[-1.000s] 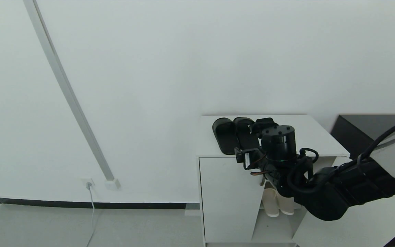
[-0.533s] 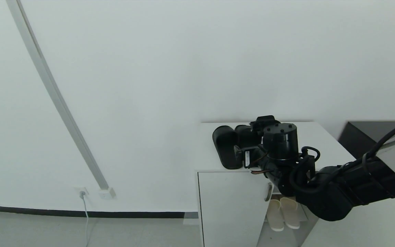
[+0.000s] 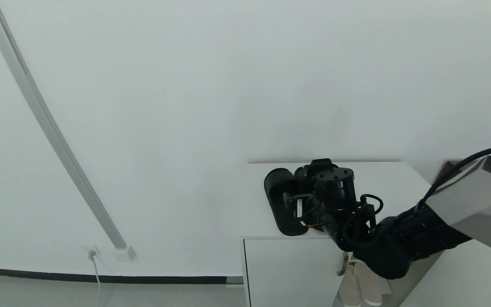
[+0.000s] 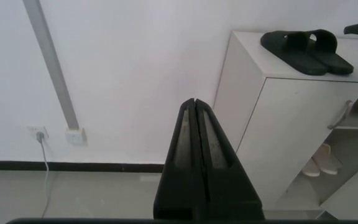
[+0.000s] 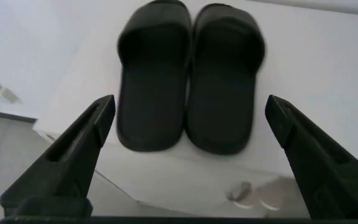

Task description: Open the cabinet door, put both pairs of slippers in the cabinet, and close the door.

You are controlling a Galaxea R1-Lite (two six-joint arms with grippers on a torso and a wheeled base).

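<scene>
**White cabinet** (image 4: 244, 87): a tall box with a flat top. Its left door (image 4: 291, 124) is shut and has a bar handle on its inner edge. Its right door (image 3: 463, 277) is swung open, exposing the interior.

**Black slippers** (image 5: 157, 81): a pair of slides with broad straps. They lie soles down, side by side and touching, on the left part of the cabinet top, with their ends reaching its front edge.

**White slippers** (image 4: 325, 160): a pair lying side by side on a shelf inside the open right compartment, below the level of the handle.

The cabinet (image 3: 390, 183) top carries black slippers (image 5: 222, 81), side by side, just ahead of the spread right fingers (image 5: 73, 155); white slippers (image 4: 323, 160) lie inside, below.
</scene>
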